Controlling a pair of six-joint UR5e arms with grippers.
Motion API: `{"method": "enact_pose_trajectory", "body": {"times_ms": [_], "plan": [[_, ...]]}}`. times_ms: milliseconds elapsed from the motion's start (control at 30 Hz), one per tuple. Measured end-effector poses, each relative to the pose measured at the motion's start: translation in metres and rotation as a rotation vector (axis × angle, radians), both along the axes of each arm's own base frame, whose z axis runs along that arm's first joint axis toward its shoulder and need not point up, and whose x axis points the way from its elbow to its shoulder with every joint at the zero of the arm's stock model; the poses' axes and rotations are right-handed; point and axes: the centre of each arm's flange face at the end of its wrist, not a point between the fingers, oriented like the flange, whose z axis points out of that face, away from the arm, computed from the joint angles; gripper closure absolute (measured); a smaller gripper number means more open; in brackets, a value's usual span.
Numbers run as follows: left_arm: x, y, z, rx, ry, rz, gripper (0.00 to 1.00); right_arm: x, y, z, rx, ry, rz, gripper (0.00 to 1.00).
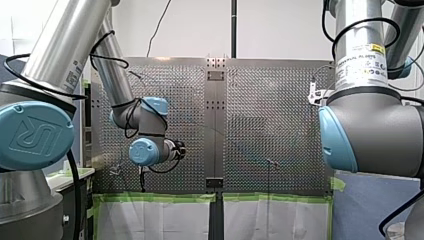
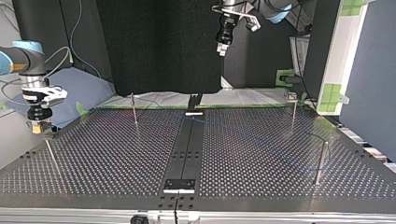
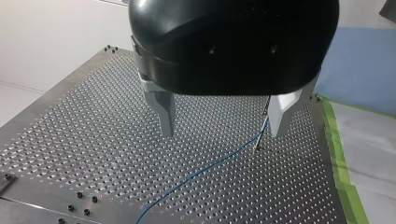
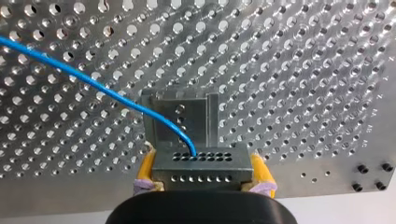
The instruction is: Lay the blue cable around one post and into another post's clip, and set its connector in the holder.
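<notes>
My right gripper (image 4: 201,166) is shut with its yellow pads on a grey connector block (image 4: 201,173). The blue cable (image 4: 93,83) leaves the block's top face. Just beyond the block stands a grey metal holder (image 4: 180,122) on the perforated plate; whether the block touches it I cannot tell. In the top view my right gripper (image 2: 39,125) hangs low over the table's left corner. My left gripper (image 3: 222,127) is open, high above the plate, with nothing between its metal fingers (image 3: 164,116). Below it the cable (image 3: 210,165) runs past a thin post (image 3: 261,133).
Several thin posts stand on the perforated table (image 2: 107,158): one at the back left (image 2: 134,109), one at the back right (image 2: 293,114), one at the right (image 2: 321,161). A dark centre strip (image 2: 187,149) divides the plates. Green tape (image 3: 343,163) marks the edge.
</notes>
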Motion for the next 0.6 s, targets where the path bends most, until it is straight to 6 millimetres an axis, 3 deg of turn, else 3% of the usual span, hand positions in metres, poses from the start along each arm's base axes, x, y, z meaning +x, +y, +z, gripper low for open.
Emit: {"method": "enact_pose_trajectory", "body": {"times_ms": [600], "plan": [[0.000, 0.000, 0.000, 0.000, 0.000, 0.000, 0.00, 0.018, -0.008, -0.007, 0.023, 0.010, 0.030, 1.00]]}}
